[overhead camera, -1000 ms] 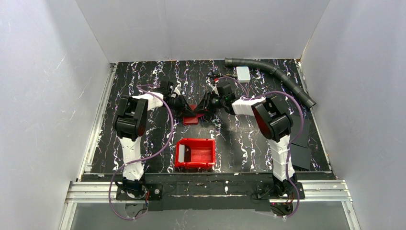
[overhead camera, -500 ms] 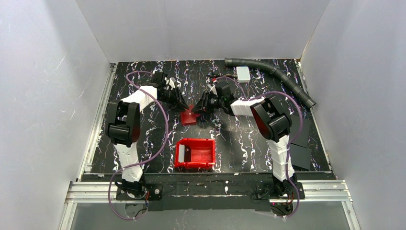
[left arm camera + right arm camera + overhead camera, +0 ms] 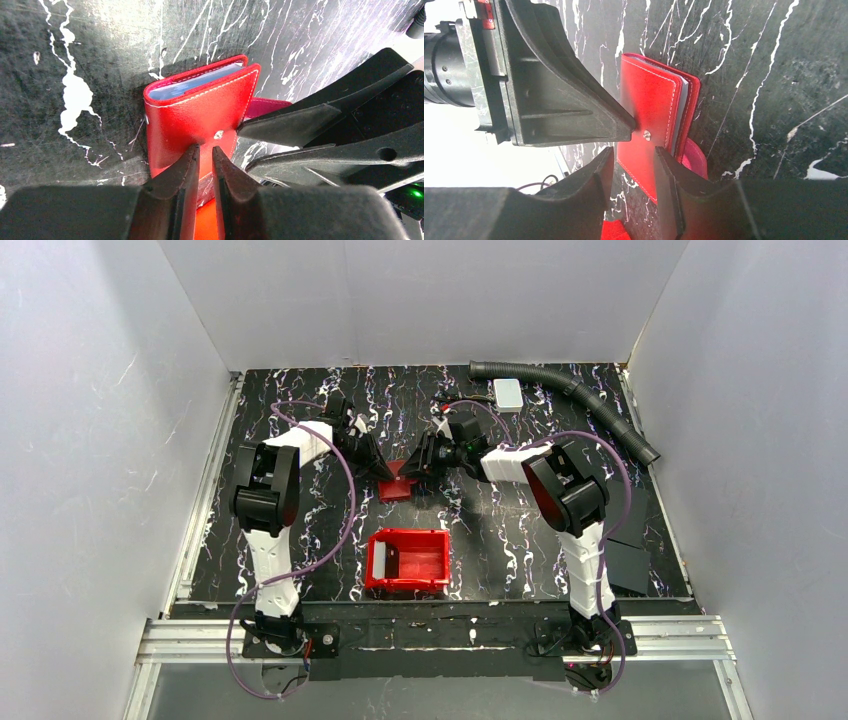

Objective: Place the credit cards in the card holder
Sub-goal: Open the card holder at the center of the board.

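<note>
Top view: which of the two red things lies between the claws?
The small dark red folding wallet, between the left claw and right claw; the bigger bright red plastic bin stands apart, untouched.

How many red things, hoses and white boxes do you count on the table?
Red things: 2 (card holder, bin)
Hose: 1
White box: 1
Total: 4
</note>
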Available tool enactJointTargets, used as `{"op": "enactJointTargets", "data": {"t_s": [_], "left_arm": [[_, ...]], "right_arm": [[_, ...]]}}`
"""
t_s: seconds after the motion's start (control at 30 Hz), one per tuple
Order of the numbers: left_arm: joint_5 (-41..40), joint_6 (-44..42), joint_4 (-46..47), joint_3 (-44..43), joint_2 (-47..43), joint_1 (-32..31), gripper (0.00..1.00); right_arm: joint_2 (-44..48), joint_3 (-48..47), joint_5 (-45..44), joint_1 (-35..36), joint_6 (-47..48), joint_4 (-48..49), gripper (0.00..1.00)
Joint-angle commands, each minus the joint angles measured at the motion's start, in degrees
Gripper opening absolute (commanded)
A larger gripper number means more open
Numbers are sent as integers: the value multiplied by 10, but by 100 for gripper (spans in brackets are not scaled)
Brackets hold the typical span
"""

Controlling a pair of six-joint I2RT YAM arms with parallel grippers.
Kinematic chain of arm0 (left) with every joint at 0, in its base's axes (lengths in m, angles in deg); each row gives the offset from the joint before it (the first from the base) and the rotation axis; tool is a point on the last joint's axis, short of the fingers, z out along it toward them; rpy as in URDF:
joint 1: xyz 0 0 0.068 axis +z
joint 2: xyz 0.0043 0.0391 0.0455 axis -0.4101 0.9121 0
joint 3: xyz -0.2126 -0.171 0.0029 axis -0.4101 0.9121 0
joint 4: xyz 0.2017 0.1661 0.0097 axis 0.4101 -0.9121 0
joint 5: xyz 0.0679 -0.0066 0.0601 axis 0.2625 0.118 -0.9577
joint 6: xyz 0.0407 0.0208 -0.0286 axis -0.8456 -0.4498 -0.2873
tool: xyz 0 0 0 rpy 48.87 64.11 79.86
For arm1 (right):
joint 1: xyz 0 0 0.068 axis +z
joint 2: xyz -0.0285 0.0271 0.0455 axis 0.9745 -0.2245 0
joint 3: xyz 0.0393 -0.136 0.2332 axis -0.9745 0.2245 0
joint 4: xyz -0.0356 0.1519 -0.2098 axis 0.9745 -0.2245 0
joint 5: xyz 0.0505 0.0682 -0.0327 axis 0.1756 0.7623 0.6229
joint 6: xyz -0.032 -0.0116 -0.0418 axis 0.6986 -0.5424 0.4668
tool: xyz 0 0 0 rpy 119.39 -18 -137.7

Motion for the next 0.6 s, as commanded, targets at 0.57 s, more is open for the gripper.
{"op": "enactJointTargets", "data": {"t_s": [0.57], "left_arm": [[-1, -1, -9, -9, 12, -2, 14]], "right_arm": [[8, -25, -16, 23, 57, -61, 37]]}}
